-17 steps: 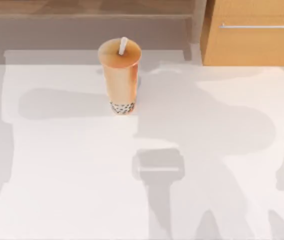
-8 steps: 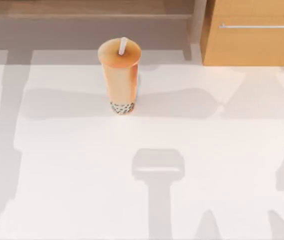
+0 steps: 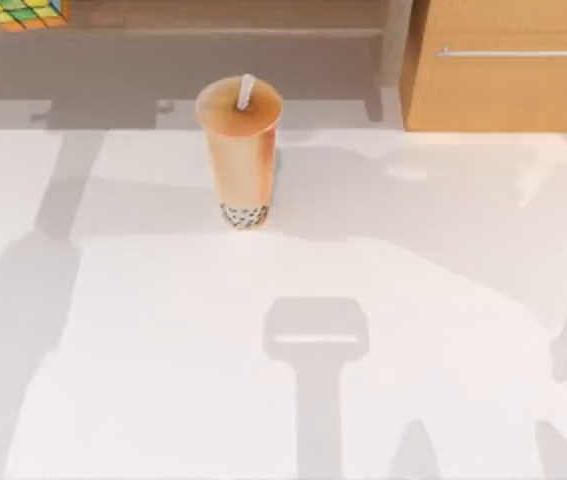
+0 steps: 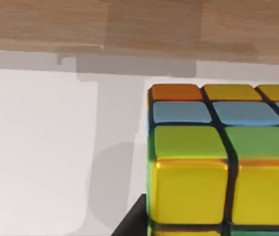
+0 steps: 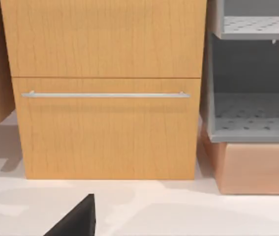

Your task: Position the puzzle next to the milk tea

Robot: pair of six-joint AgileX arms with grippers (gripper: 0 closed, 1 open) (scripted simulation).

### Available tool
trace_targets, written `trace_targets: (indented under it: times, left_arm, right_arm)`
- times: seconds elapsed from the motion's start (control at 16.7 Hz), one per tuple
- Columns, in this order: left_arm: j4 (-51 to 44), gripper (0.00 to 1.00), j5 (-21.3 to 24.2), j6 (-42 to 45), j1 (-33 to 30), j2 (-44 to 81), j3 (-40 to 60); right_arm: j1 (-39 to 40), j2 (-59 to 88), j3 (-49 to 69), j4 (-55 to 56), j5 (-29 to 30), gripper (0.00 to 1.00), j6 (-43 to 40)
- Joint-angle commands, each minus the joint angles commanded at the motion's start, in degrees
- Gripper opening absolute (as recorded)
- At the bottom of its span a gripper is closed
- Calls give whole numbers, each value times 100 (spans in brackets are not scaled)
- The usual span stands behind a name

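Yellow-and-green puzzle point(image 3: 21, 13) has just appeared at the far left edge, carried between my left jaws toward the milk tea point(image 3: 239, 150); their grip is hidden.

Glowing under bright, even light, with soft grey arm shadows stretching over the white table point(image 3: 163, 380); lying crisp beside the milk tea point(image 3: 239, 150), blurring slightly toward the edges.
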Motion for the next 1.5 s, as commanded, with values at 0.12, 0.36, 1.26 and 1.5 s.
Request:
trace_targets:
  times: [0.12,0.36,1.26,1.5]
  left_arm:
    - [-446,0,-91,-59,-147,729,-113]
    - [-651,0,-248,-90,-342,1846,-210]
    - [-1122,0,-122,133,-347,1363,240]
    - [-1414,0,-85,234,-381,1007,348]
  right_arm:
    - [0,0,0,0,0,100,0]
    - [0,0,0,0,0,100,0]
    - [0,0,0,0,0,100,0]
    - [0,0,0,0,0,100,0]
